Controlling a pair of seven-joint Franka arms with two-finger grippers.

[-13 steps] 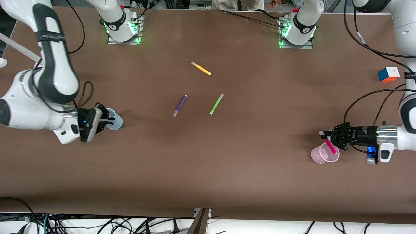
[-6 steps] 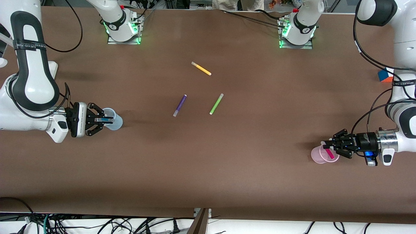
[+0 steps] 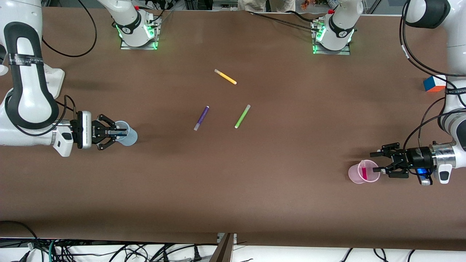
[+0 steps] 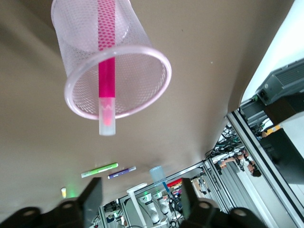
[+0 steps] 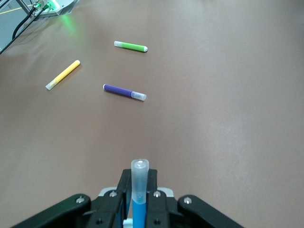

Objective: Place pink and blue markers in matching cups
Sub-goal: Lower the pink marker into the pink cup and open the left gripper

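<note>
The pink marker stands inside the pale pink cup, its pale cap poking above the rim. My left gripper is open beside that cup, toward the left arm's end of the table, and holds nothing; its fingers are spread wide. My right gripper is shut on the blue marker, whose pale cap rises between the jaws. It hangs at the mouth of the pale blue cup. I cannot tell whether the marker's lower end is inside.
A yellow marker, a purple marker and a lime-green marker lie mid-table. A colour cube sits near the left arm's end. Both arm bases stand along the table's edge farthest from the front camera.
My left gripper has opened and let go of the pink marker, which dropped upright into the pink cup. The right gripper has settled at the blue cup, still holding the blue marker.
</note>
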